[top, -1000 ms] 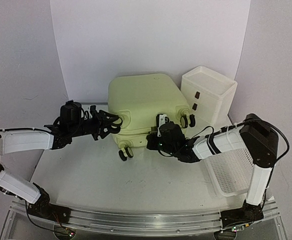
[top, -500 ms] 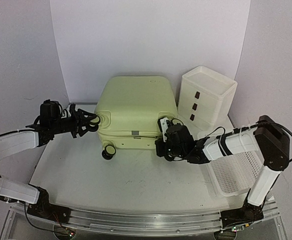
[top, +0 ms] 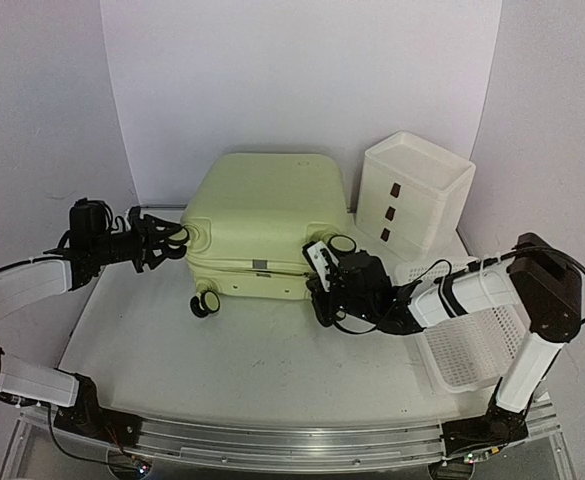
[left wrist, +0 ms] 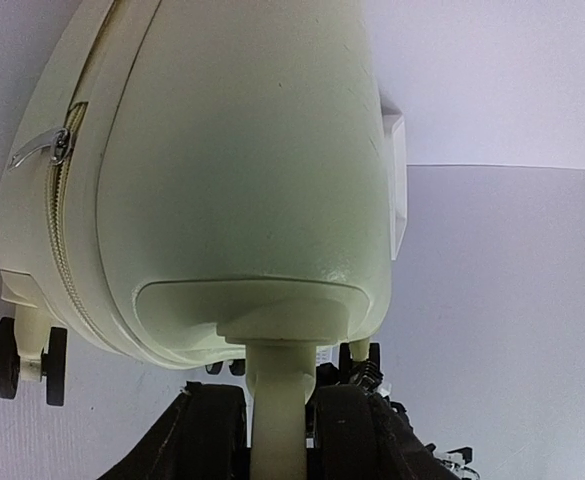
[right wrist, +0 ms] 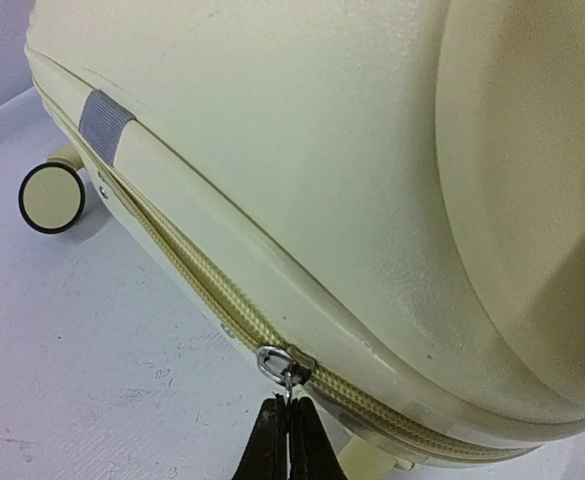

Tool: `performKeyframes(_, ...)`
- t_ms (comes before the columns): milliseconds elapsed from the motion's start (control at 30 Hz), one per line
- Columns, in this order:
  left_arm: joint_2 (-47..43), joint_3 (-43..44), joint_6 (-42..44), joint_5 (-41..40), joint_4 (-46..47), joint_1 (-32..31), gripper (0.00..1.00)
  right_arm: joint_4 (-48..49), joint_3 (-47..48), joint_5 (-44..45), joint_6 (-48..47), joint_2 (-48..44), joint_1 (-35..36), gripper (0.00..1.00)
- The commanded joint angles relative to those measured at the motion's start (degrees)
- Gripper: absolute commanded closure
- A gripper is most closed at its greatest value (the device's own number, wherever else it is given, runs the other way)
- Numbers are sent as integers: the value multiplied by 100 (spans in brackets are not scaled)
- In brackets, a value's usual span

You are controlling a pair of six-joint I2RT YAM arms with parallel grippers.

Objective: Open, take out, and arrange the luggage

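Observation:
The pale yellow-green luggage [top: 262,205] lies flat and closed in the middle of the table. My left gripper [top: 175,243] is at its left corner. In the left wrist view the fingers [left wrist: 212,430] are shut on a pale caster leg [left wrist: 277,400] under the luggage shell [left wrist: 242,150]. My right gripper [top: 319,272] is at the luggage's front right edge. In the right wrist view the right gripper [right wrist: 290,445] is shut on the metal zip pull [right wrist: 284,365] on the zip line of the luggage [right wrist: 322,120].
A white three-drawer box [top: 417,190] stands just right of the luggage. A white mesh basket [top: 467,345] lies at the right front under the right arm. A black caster wheel [top: 204,303] sticks out at the luggage's front left. White walls close the back and sides.
The luggage has swung and slid to the left, its front now more square to me. My left gripper drew back left with the caster leg. The right gripper kept hold of the zip pull.

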Motion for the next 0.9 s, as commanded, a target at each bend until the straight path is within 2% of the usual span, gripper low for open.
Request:
performKeyframes(0,-245,475,-234,-691,703,497,100,1578,696,1393,-869,97,153,100)
performKeyframes(133,-9,753,-316,-617,703,498,100,2531,758,1752,-1369,293,368,100)
performKeyframes(433,332,1236,-433,-707,702,716,100,3719,595,2477,-1674,76,393,100)
performKeyframes(667,353,1415,-405,-609,704,1111,100,3774,367,2762,-1541,-6,244,100)
performKeyframes(867,289,1434,-419,-455,703,1392,100,3579,-67,2327,-585,-242,-285,100)
